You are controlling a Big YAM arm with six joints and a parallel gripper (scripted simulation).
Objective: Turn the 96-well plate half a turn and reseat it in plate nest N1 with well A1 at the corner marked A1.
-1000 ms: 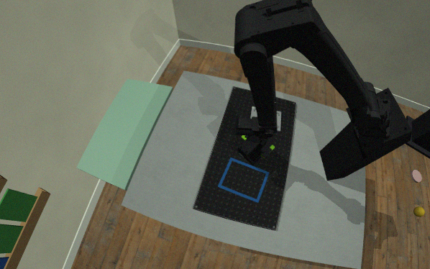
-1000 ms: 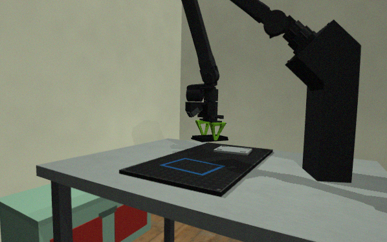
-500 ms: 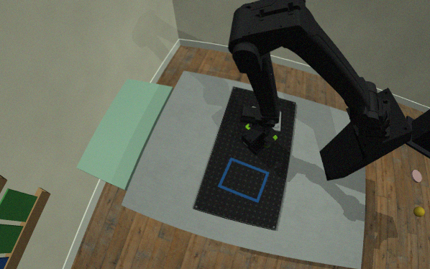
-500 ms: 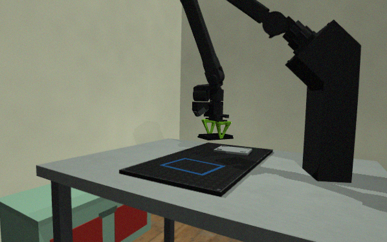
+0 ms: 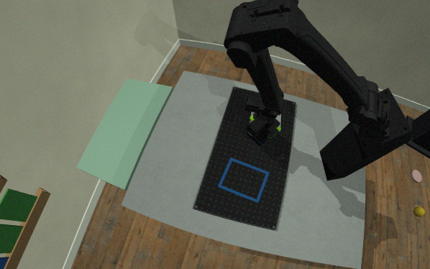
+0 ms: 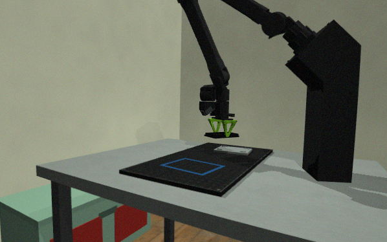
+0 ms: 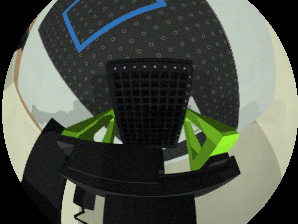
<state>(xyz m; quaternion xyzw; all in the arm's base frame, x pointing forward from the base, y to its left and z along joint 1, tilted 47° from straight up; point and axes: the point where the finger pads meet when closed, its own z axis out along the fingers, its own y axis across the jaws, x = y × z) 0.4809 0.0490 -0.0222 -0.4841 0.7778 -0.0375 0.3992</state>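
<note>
Top view looked steeply down from high above, taking in the whole black deck (image 5: pixel 228 187), the grey table (image 5: pixel 163 172) and the floor around. Exterior view stood low off a table corner, facing across the deck (image 6: pixel 202 181) toward the wall. Wrist view rode close behind the gripper (image 7: pixel 149 137), sharing the blue outline B1 (image 7: pixel 113 6) with both others.

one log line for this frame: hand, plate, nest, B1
hand: shut on plate | plate: airborne, level, above deck | nest N1: vacant | B1: vacant
</note>
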